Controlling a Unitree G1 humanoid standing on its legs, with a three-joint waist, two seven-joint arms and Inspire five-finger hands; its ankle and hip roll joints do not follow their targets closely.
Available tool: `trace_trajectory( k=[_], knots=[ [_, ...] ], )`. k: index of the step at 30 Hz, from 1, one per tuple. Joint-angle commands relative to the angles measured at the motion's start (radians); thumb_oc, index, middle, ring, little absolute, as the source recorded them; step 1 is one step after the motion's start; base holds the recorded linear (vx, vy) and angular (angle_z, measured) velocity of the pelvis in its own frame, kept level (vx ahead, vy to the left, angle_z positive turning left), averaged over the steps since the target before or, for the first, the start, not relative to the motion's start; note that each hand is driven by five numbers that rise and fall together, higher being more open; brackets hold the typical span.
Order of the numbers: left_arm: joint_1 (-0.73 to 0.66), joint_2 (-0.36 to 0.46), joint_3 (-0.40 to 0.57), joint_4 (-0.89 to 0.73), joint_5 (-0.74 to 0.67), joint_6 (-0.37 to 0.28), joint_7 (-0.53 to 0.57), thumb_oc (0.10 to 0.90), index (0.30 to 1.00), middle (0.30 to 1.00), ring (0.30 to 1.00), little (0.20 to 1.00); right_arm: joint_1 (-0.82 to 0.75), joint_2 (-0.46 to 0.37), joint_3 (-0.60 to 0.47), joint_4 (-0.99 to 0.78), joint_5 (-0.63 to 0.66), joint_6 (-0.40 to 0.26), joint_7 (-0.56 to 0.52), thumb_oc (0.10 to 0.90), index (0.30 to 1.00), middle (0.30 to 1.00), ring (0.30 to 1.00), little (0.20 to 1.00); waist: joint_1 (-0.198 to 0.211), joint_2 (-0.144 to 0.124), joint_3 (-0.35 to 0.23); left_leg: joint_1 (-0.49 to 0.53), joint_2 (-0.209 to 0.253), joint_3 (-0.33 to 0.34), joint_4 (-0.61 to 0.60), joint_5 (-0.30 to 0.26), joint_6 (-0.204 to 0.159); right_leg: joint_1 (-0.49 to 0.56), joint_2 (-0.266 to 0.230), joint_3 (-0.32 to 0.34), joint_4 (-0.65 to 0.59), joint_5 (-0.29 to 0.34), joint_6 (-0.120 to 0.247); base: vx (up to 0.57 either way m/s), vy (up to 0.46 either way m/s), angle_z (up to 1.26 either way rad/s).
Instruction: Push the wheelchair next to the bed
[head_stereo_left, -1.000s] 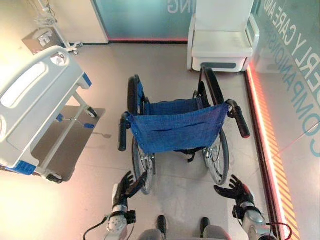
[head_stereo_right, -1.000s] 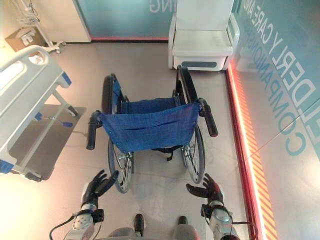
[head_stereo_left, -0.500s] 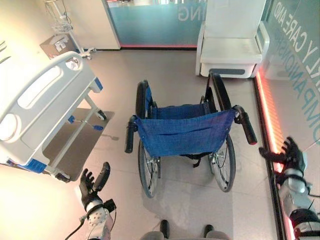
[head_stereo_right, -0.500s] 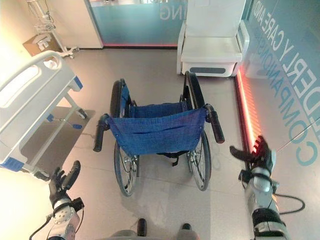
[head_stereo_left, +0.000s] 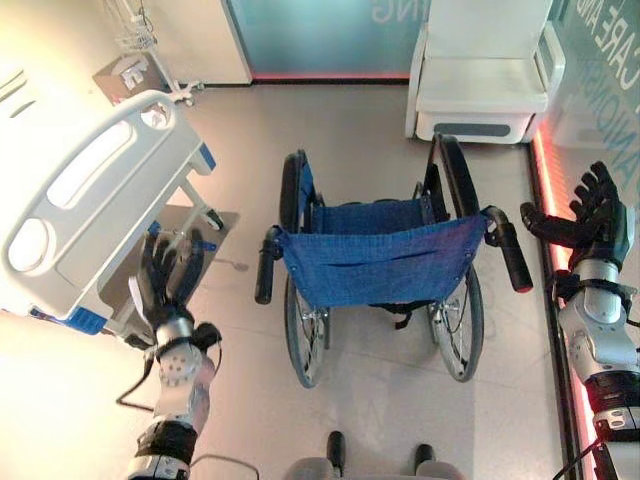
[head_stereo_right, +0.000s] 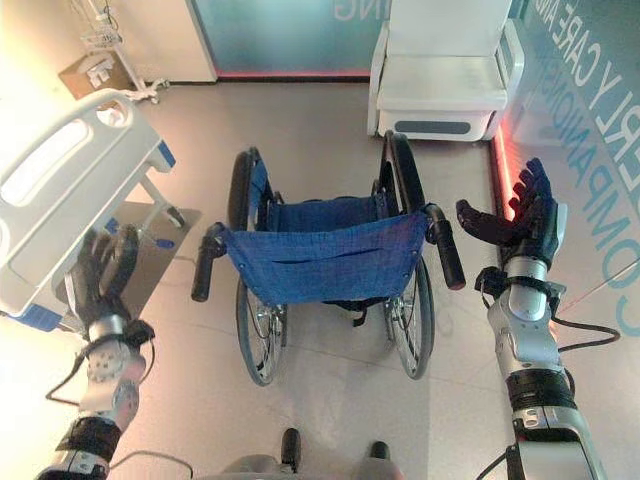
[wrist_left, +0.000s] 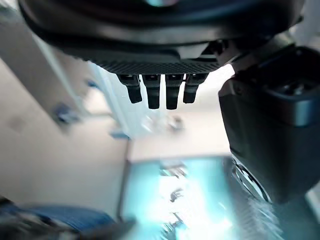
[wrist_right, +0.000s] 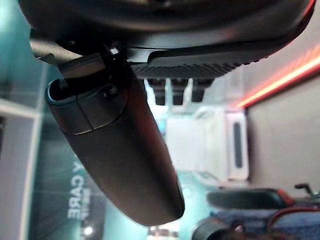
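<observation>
A wheelchair with a blue fabric back and black push handles stands in the middle of the floor, facing away from me. Its left handle and right handle are both free. The white hospital bed with blue corner caps lies to the wheelchair's left. My left hand is raised, fingers straight, out to the left of the left handle and in front of the bed's foot. My right hand is raised with fingers spread, just right of the right handle and apart from it.
A white armchair stands against the far wall ahead of the wheelchair. A glowing red strip runs along the floor by the right wall. A grey mat lies under the bed's foot. A wheeled stand is at the far left.
Both hands have risen and moved forward to the height of the wheelchair's handles, the right one closing in on the right handle. The camera has shifted a little.
</observation>
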Motion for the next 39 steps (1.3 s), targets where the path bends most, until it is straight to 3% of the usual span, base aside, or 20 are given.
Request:
trace_trajectory(
  k=[1,6,14,24,34,39],
  knots=[
    [-0.119,0.115,-0.029,-0.096,0.031,-0.084,-0.082,0.800,0.900,0.900,0.900,0.900,-0.123,-0.015,0.024,-0.130,-0.083,-0.091,0.016,0.800,0.900,0.900,0.900,0.900,0.008,-0.070,-0.040,-0.018,-0.069,0.004,0.109,-0.123,0.020,-0.076,0.022,0.028,0.135,-0.051,-0.062,0.00,0.000,0.00],
    [-0.094,0.143,-0.043,-0.190,0.110,-0.015,-0.178,0.800,0.900,0.900,0.900,0.900,-0.039,0.014,0.041,-0.232,-0.141,-0.005,0.105,0.800,0.900,0.900,0.900,0.900,0.010,-0.078,-0.033,-0.027,-0.066,0.004,0.106,-0.118,0.028,-0.087,0.026,0.031,0.136,-0.045,-0.059,-0.02,-0.040,-0.01],
    [0.008,0.170,-0.002,-0.236,0.167,0.060,-0.252,0.800,0.900,0.900,0.900,0.900,0.078,0.041,-0.002,-0.328,-0.143,-0.004,0.183,0.800,0.900,0.900,0.900,0.900,0.010,-0.084,-0.015,-0.043,-0.061,0.013,0.108,-0.117,0.038,-0.108,0.035,0.039,0.140,-0.039,-0.054,-0.04,-0.019,0.01],
    [0.094,0.245,0.046,-0.236,0.351,0.144,-0.285,0.800,0.900,0.900,0.900,0.900,0.185,0.049,-0.037,-0.406,-0.141,0.012,0.262,0.800,0.900,0.900,0.900,0.900,0.008,-0.086,0.003,-0.068,-0.059,0.029,0.122,-0.115,0.040,-0.129,0.037,0.045,0.145,-0.033,-0.047,-0.03,-0.003,0.00],
    [0.067,0.318,-0.017,-0.219,0.428,0.239,-0.375,0.800,0.900,0.900,0.900,0.900,0.175,-0.027,0.002,-0.366,-0.289,0.151,0.222,0.800,0.900,0.900,0.900,0.900,0.002,-0.087,0.013,-0.082,-0.060,0.043,0.133,-0.112,0.037,-0.135,0.039,0.048,0.142,-0.025,-0.042,-0.04,-0.007,-0.02],
    [-0.007,0.350,-0.075,-0.181,0.415,0.255,-0.380,0.800,0.900,0.900,0.900,0.900,0.114,-0.066,0.055,-0.306,-0.364,0.228,0.118,0.800,0.900,0.900,0.900,0.900,-0.001,-0.087,0.014,-0.076,-0.058,0.050,0.133,-0.112,0.037,-0.130,0.042,0.049,0.142,-0.023,-0.041,0.00,-0.002,-0.01]
  ],
)
